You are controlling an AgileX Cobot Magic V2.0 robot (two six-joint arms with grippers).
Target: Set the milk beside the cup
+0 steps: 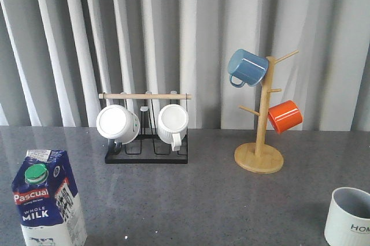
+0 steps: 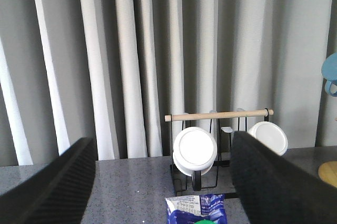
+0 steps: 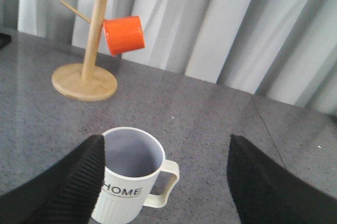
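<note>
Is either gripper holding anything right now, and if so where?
Nothing held. Left gripper is open above the milk; right gripper is open over the cup.

A staged test setup made to look like a kitchen counter is shown. A grey speckled tabletop point(image 1: 196, 200) is backed by pleated grey-white curtains point(image 1: 173, 32) instead of a wall. Kitchenware is laid out on it: a black wire mug rack point(image 1: 147, 142) with a wooden bar, and a wooden mug tree point(image 1: 261, 136).
</note>
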